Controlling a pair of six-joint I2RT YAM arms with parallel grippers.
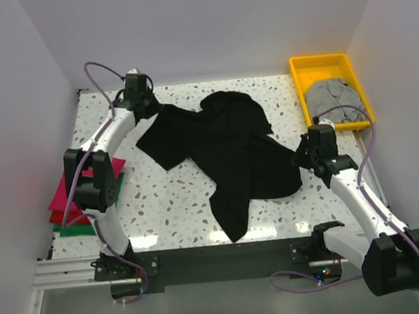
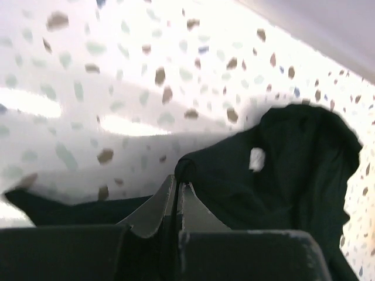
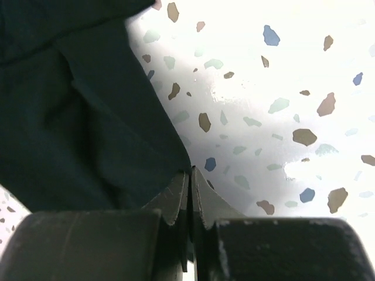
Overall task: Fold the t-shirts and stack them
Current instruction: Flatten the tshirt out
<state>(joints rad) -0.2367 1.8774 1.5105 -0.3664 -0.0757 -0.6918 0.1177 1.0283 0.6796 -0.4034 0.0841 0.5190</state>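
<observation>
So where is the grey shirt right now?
In the top view, the grey shirt lies in the yellow tray at the far right of the table.

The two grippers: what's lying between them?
The black t-shirt, crumpled, reaches from the left gripper to the right gripper; the top camera shows it.

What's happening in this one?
Both arms hold the black t-shirt, which lies crumpled on the table. The left hand is shut on its far left corner, the right hand on its right edge. Folded magenta, red and green shirts are stacked at the table's left edge. A grey shirt waits in the yellow tray.
</observation>
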